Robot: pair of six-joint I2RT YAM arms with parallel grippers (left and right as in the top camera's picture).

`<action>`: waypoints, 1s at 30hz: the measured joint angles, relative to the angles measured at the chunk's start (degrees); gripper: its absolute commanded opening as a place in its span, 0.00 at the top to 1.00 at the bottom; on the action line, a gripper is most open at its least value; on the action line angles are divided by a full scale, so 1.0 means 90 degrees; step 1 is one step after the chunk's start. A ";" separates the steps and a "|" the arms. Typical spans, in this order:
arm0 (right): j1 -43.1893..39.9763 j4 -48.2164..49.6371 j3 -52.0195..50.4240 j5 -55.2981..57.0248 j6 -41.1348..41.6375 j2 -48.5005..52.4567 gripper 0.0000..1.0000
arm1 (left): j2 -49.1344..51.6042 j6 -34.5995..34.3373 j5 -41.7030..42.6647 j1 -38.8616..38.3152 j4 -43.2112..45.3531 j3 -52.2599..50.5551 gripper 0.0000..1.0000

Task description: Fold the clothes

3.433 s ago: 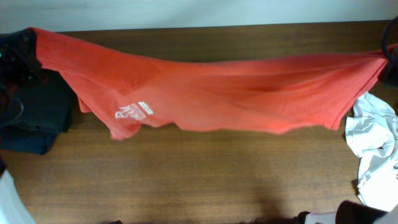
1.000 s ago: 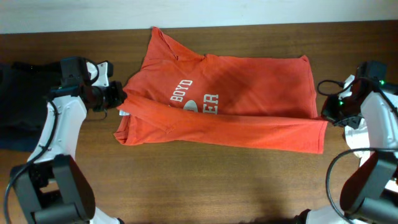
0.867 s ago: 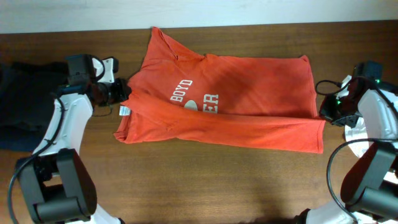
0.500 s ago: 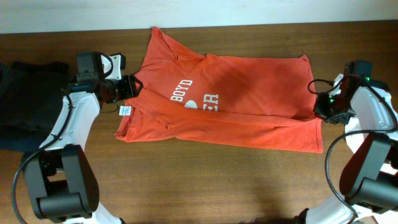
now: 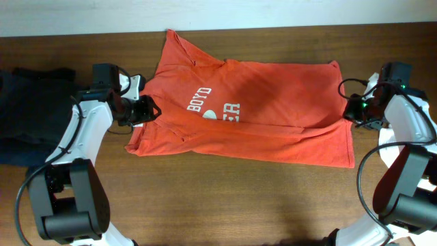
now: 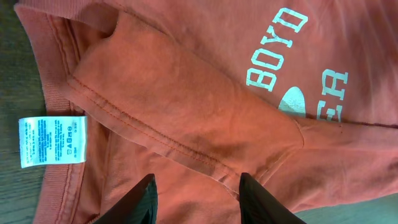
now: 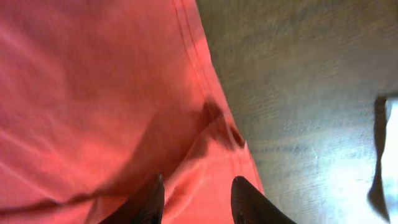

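Wooden table (image 5: 218,205) – orange shirt (image 5: 273,102) laid out; left end effector (image 6: 196,180), right end effector (image 7: 198,180) – both spread over fabric.

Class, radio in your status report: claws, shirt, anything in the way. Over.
Left claw open over orange shirt, left edge. Right claw open at right edge. Shirt flat, near edge folded over. Dark clothes off left, clear.

One orange shirt (image 5: 273,109), one dark garment (image 5: 27,116) (left), two arms (image 5: 82,133) (image 5: 413,126).

White "BOYD" on the red T-shirt (image 6: 186,81) — care tag (image 6: 51,141) print illegible
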 measured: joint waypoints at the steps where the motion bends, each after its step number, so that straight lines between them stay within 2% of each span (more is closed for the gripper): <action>1: -0.0027 -0.0415 0.0000 -0.0012 -0.0007 0.0002 0.77 | 0.0000 0.0104 0.0000 -0.0012 -0.0002 0.0000 0.66; 2: -0.0039 -0.0697 0.0000 -0.0022 0.0000 0.0002 0.86 | 0.0000 0.0228 0.0000 -0.0063 0.0005 0.0000 0.67; 3: -0.0051 -0.1110 0.0000 -0.0032 -0.0015 0.0002 0.89 | 0.0000 0.0333 0.0000 -0.0153 0.0007 0.0000 0.69; 7: -0.0053 -0.1440 -0.0121 -0.0046 0.0000 0.0002 0.95 | 0.0000 0.0648 -0.0024 -0.0823 0.0078 0.0000 0.75; 10: -0.0053 -0.1248 -0.0712 -0.0049 0.0002 0.0002 0.95 | 0.0000 0.0775 -0.0097 -0.1630 0.0372 0.0000 0.74; 11: -0.0058 -0.1134 -0.1015 -0.0046 0.0002 0.0015 0.95 | 0.0000 0.0801 -0.0189 -0.1865 0.0444 0.0000 0.66; 14: -0.0058 -0.0746 -0.1571 -0.0056 0.0002 0.0024 0.95 | 0.0000 0.0840 -0.0270 -0.2635 0.0789 0.0000 0.64; 18: -0.0061 -0.0602 -0.1707 -0.0068 0.0002 -0.0073 0.95 | 0.0126 0.0845 -0.0289 -0.3575 0.1455 0.0000 0.63; 22: -0.0063 -0.0610 -0.1715 -0.0068 0.0002 -0.0075 0.95 | 0.0879 0.0845 -0.0306 -0.4245 0.1610 0.0000 0.64; 26: -0.0066 -0.0612 -0.1715 -0.0068 0.0002 -0.0075 0.95 | 0.1144 0.0845 -0.0340 -0.4726 0.1989 0.0000 0.64; 30: -0.0068 -0.0619 -0.1715 -0.0068 0.0005 -0.0075 0.95 | 0.1392 0.0843 -0.0461 -0.4833 0.2412 0.0002 0.64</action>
